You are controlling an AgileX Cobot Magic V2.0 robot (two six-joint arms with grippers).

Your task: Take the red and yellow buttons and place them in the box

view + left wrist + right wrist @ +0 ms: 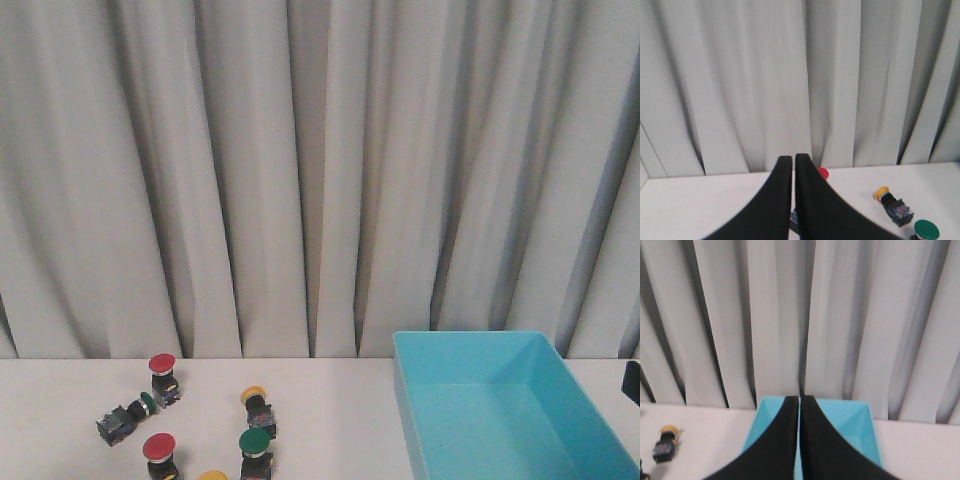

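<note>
Two red buttons stand on the white table at the left, one far (pixel 161 366) and one near (pixel 159 449). A yellow button (pixel 256 402) lies on its side between them and the box, and another yellow cap (pixel 212 476) shows at the bottom edge. The turquoise box (pixel 470 336) sits at the right and looks empty. My left gripper (pixel 793 160) is shut and empty above the buttons; a red cap (pixel 823 173) peeks out behind its finger and a yellow button (pixel 891 201) lies beside it. My right gripper (pixel 800 400) is shut and empty in front of the box (pixel 852 419). Only a bit of my right gripper shows in the front view.
Two green-capped buttons are among the others, one lying on its side (pixel 126 416) and one upright (pixel 255 445). A grey curtain (pixel 320 170) hangs behind the table. A dark part (pixel 632 382) shows at the right edge beside the box.
</note>
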